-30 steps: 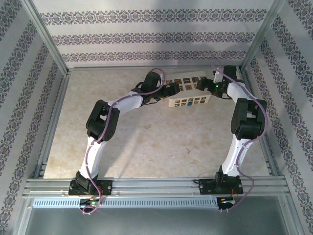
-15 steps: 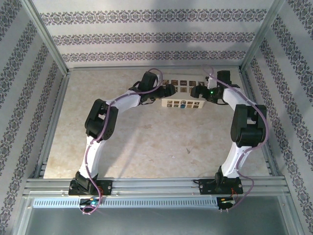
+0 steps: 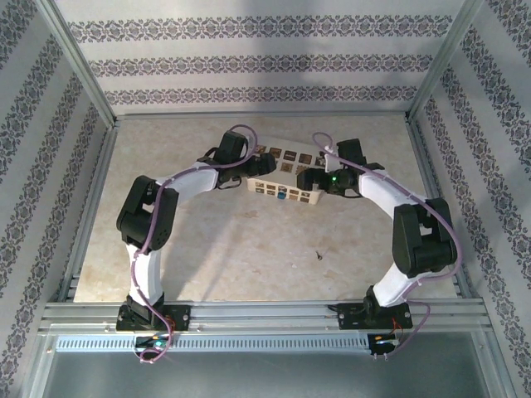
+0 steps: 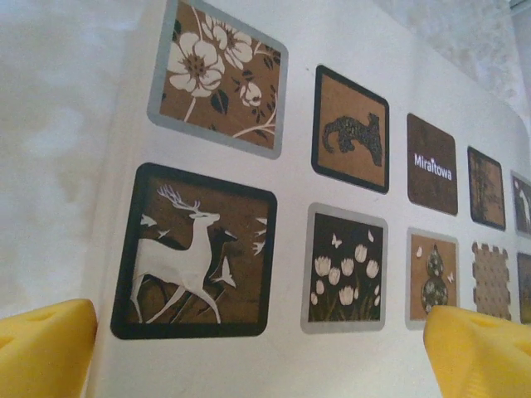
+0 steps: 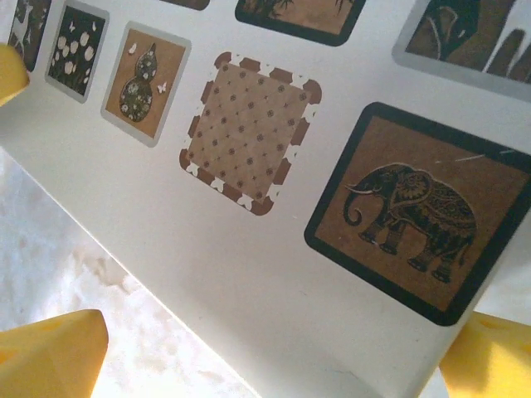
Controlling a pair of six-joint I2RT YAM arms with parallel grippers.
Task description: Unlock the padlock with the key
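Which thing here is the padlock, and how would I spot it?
Start at the pale table, then find the cream box with dark picture squares lying toward its far side. On the box's near face sits the padlock, tiny and blue, the only blue spot among brown squares.

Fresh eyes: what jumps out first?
The cream box with dark picture squares sits at the far middle of the table, with both arms bent in toward it from either side. The wrist views show it close up between wide-spread yellow fingers: a deer square on the left, an elephant square on the right.
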